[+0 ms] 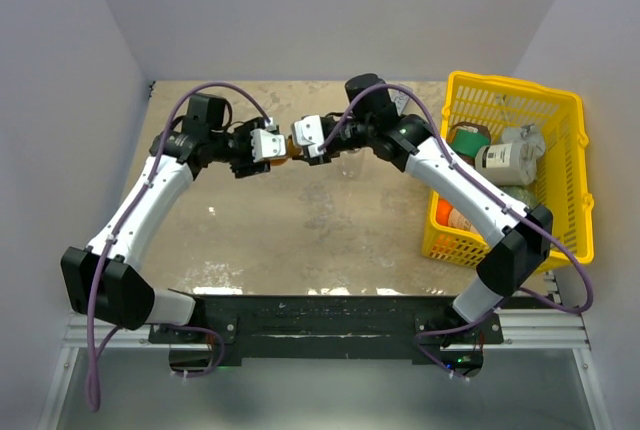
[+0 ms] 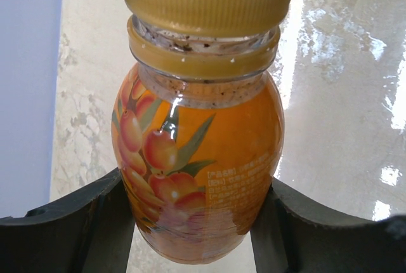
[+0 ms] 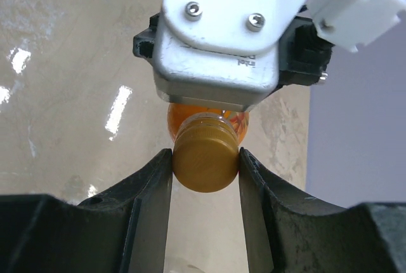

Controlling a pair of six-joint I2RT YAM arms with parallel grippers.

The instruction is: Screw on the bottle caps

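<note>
Orange bottle (image 2: 196, 178) sits between the arms over the far middle of the table (image 1: 330, 235), long axis tilted, neck up and toward the right arm. Left gripper (image 2: 196, 187) is clamped on the body and right gripper (image 3: 205, 155) on the brownish-orange cap (image 3: 204, 166), which is on the neck. Bare tabletop lies in front; the yellow basket (image 1: 572, 185) is well to the right.

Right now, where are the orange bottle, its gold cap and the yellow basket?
orange bottle (image 2: 190, 178), left wrist view, on its fruit label
gold cap (image 3: 205, 162), right wrist view, middle of its top
yellow basket (image 1: 510, 100), top view, on its far wall
</note>
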